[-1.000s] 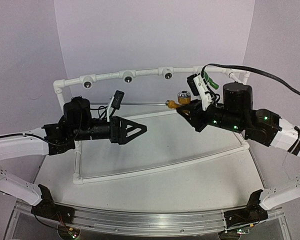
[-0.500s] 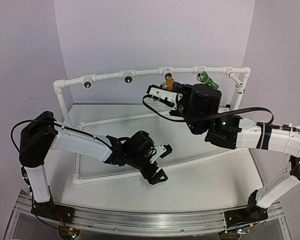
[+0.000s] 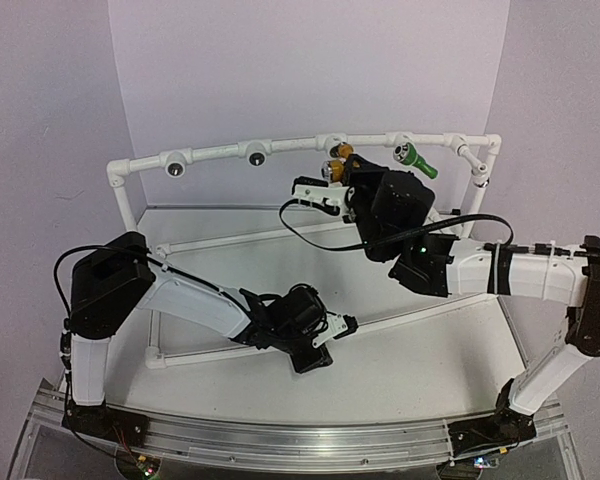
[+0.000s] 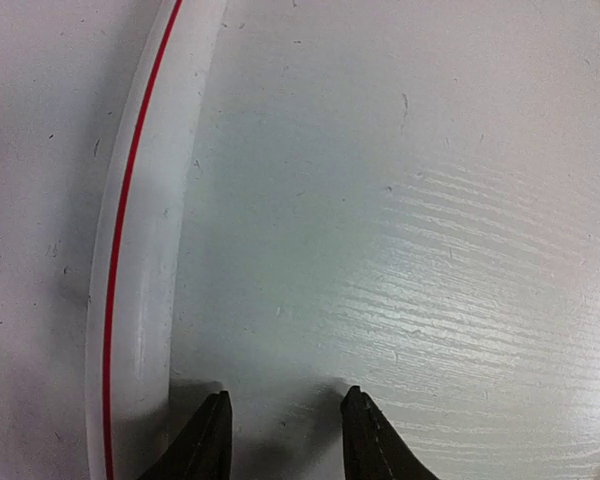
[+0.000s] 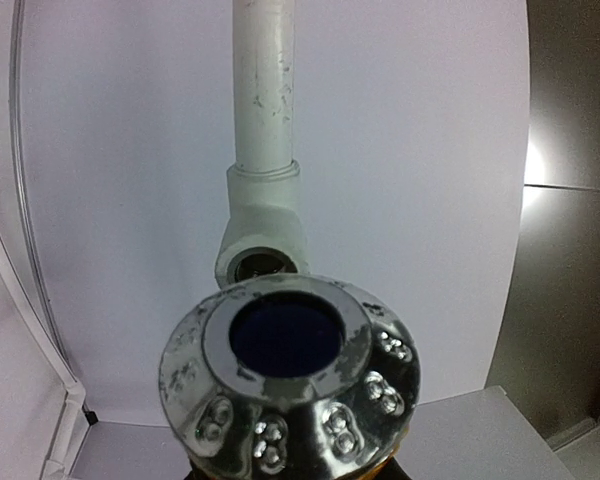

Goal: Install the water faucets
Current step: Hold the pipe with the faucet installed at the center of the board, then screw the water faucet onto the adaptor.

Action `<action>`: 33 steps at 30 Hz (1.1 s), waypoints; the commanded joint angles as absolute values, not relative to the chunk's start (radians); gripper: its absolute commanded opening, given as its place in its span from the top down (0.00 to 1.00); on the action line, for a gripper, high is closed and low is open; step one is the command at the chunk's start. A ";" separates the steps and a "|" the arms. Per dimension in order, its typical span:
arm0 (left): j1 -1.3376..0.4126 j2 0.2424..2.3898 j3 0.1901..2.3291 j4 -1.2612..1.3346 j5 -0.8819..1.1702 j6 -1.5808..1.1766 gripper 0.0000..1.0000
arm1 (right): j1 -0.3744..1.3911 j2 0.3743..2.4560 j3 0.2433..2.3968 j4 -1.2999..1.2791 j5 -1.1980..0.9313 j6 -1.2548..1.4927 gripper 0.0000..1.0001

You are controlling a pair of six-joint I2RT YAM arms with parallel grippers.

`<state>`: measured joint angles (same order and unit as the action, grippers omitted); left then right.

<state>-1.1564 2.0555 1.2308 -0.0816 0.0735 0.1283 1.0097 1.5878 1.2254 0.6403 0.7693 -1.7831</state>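
Observation:
The yellow-orange faucet is up at the top pipe of the white pipe frame, with my right gripper shut on it. In the right wrist view its silvery round head with a dark centre fills the lower middle, just in front of a dark socket; my fingers are hidden under it. The green faucet sticks out of the frame further right. My left gripper is low over the table beside the frame's front pipe. It is open, its fingertips apart with nothing between.
Two more dark sockets sit along the top pipe to the left. The frame's lower pipes lie on the white table. A black cable loops over the right wrist. A metal rail runs along the near edge.
The left arm has swung down to the table by the front pipe and its jaws have narrowed. The right gripper has brought the yellow-orange faucet up to the top pipe.

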 commanded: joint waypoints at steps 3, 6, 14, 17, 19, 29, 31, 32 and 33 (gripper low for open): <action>-1.144 2.113 1.223 -0.094 -0.019 0.139 0.78 | 1.004 1.584 1.237 0.641 0.767 -1.749 1.00; -1.144 2.118 1.214 -0.090 -0.015 0.136 0.84 | 1.004 1.589 1.240 0.639 0.766 -1.740 1.00; -1.144 2.139 1.207 -0.081 0.002 0.136 1.00 | 1.004 1.613 1.257 0.619 0.760 -1.706 1.00; -1.144 2.142 1.204 -0.080 0.050 0.136 1.00 | 1.004 1.634 1.269 0.614 0.751 -1.703 1.00; -1.144 2.145 1.201 -0.080 0.060 0.132 1.00 | 1.005 1.646 1.280 0.616 0.753 -1.703 1.00; -1.144 2.153 1.192 -0.077 0.080 0.127 1.00 | 0.993 1.665 1.337 0.654 0.781 -1.709 1.00; -1.144 2.156 1.188 -0.075 0.074 0.127 1.00 | 0.992 1.646 1.319 0.652 0.784 -1.724 1.00; -1.144 2.157 1.187 -0.075 0.071 0.128 1.00 | 0.992 1.638 1.313 0.652 0.788 -1.729 1.00; -1.144 2.159 1.186 -0.074 0.068 0.128 1.00 | 0.992 1.629 1.311 0.651 0.789 -1.729 1.00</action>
<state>-1.1478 2.0843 1.2292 0.0060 0.0660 0.1310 1.0084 1.6703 1.2705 0.5720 0.7702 -1.7263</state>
